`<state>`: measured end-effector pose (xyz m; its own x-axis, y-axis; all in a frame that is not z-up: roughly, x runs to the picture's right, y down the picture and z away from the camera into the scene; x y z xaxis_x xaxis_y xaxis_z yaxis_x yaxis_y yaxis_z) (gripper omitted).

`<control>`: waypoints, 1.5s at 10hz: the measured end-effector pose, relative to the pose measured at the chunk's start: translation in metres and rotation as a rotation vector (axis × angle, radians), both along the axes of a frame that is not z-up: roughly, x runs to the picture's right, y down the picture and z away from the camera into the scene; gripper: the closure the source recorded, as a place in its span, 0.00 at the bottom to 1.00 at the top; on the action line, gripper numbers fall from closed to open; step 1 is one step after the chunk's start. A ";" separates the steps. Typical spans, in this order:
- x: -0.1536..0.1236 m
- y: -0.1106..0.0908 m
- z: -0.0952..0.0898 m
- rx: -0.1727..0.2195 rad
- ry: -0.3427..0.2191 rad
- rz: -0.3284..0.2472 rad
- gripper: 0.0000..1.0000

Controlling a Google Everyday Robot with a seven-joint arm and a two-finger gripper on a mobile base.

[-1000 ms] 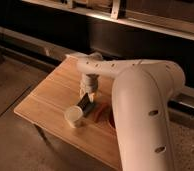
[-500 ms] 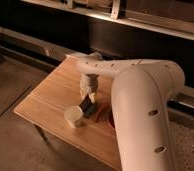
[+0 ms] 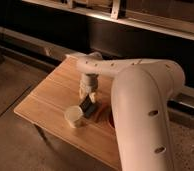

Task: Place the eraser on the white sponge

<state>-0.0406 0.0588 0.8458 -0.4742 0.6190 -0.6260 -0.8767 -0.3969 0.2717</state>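
My gripper [image 3: 88, 101] hangs from the big white arm [image 3: 140, 95] and points down at the middle of the wooden table [image 3: 45, 102]. A small black block, the eraser [image 3: 89, 108], sits right at the gripper's tip, just above or on the tabletop. It is close to the right of the cream cup [image 3: 74, 116]. The white sponge does not show; the arm and gripper may be hiding it.
A reddish patch [image 3: 108, 118] lies on the table to the right of the gripper, partly behind the arm. The table's front edge runs near the cup. Dark shelving and a metal rail [image 3: 40, 47] stand behind the table. There is bare floor to the left.
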 end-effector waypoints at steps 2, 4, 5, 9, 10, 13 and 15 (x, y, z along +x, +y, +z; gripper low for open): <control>0.000 -0.002 -0.001 0.003 0.001 -0.001 0.50; -0.001 -0.005 -0.004 0.006 0.004 -0.006 0.50; -0.001 -0.008 -0.005 0.011 0.004 -0.008 0.50; -0.005 -0.025 -0.017 0.036 0.012 -0.029 0.50; -0.007 -0.034 -0.023 0.048 0.016 -0.042 0.50; -0.018 -0.050 -0.034 0.065 0.020 -0.076 0.50; -0.030 -0.058 -0.039 0.072 0.018 -0.102 0.50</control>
<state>-0.0703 0.0006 0.8063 -0.4175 0.7074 -0.5703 -0.9087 -0.3252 0.2619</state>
